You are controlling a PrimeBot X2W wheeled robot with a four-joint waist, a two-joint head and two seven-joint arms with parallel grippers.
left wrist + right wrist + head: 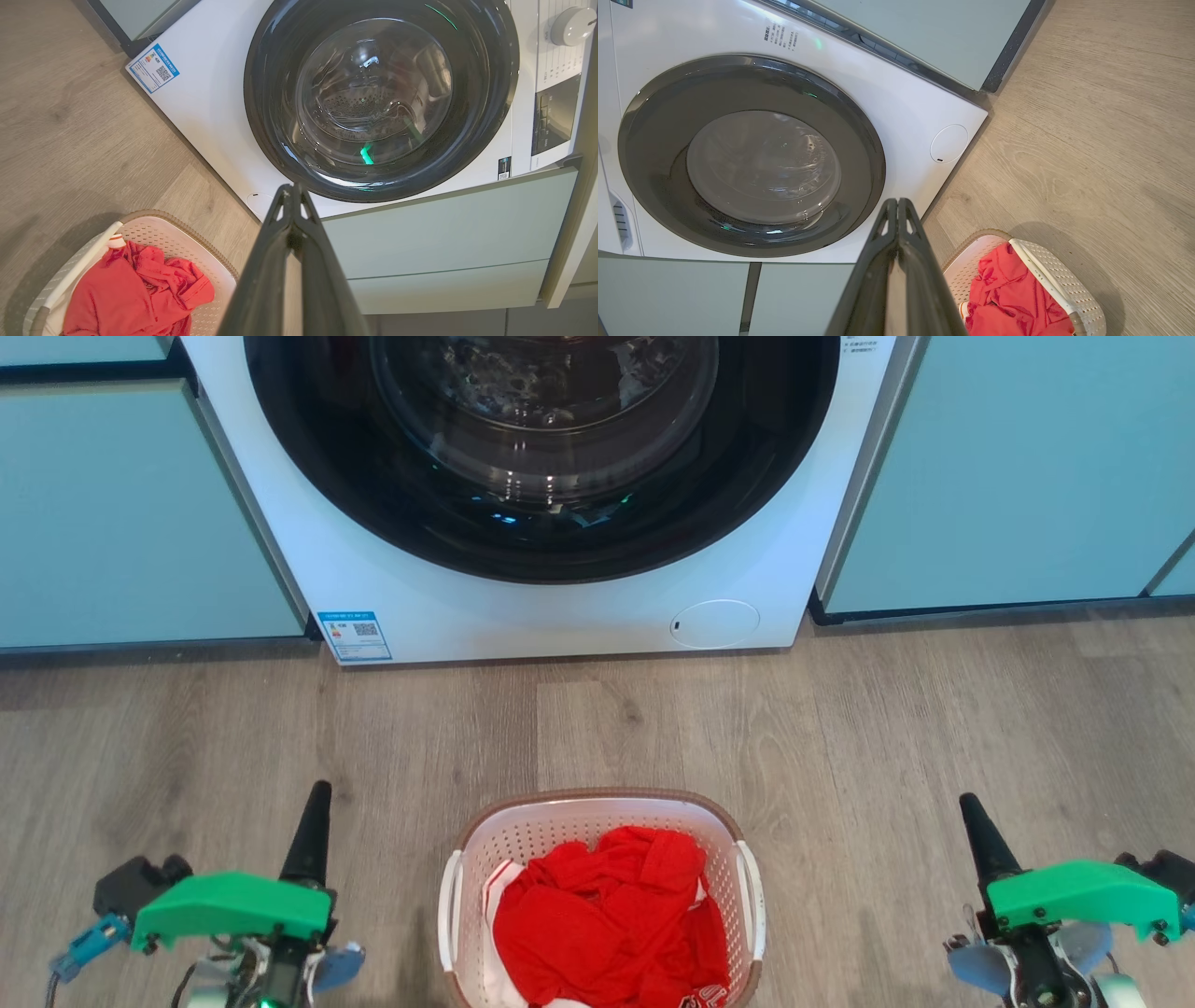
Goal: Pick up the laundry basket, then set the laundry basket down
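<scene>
The laundry basket (747,840) stands on the wooden floor at the bottom centre of the head view, white and perforated with a brown rim and white side handles. Red clothing (607,915) fills it. The basket (182,233) also lies at the lower left of the left wrist view, and the basket (1073,289) sits at the lower right of the right wrist view. My left gripper (316,798) hangs to the basket's left, shut and holding nothing. My right gripper (969,807) is off to its right, shut too. Both are well apart from the handles.
A white front-loading washing machine (579,607) with a dark round door stands just behind the basket. Pale green cabinets (121,523) flank it on both sides. Bare wooden floor (887,728) lies between machine and basket.
</scene>
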